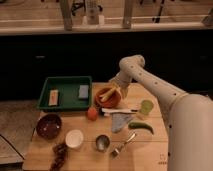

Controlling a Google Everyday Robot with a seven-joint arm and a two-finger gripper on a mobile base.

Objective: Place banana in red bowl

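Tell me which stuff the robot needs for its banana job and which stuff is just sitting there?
Needed: banana, lying in the red bowl; gripper, right over that bowl.

Just sitting: green tray, maroon bowl, white bowl, orange fruit, green vegetable, metal cup, fork.

Green tray point(64, 102): I see it at the back left of the wooden table point(150, 150), holding two small blocks.
Maroon bowl point(48, 125): front left.
White bowl point(74, 138): just right of it.
Metal cup point(102, 142): near the fork point(121, 145).
Green vegetable point(141, 127): right side.
Orange fruit point(92, 113): centre.
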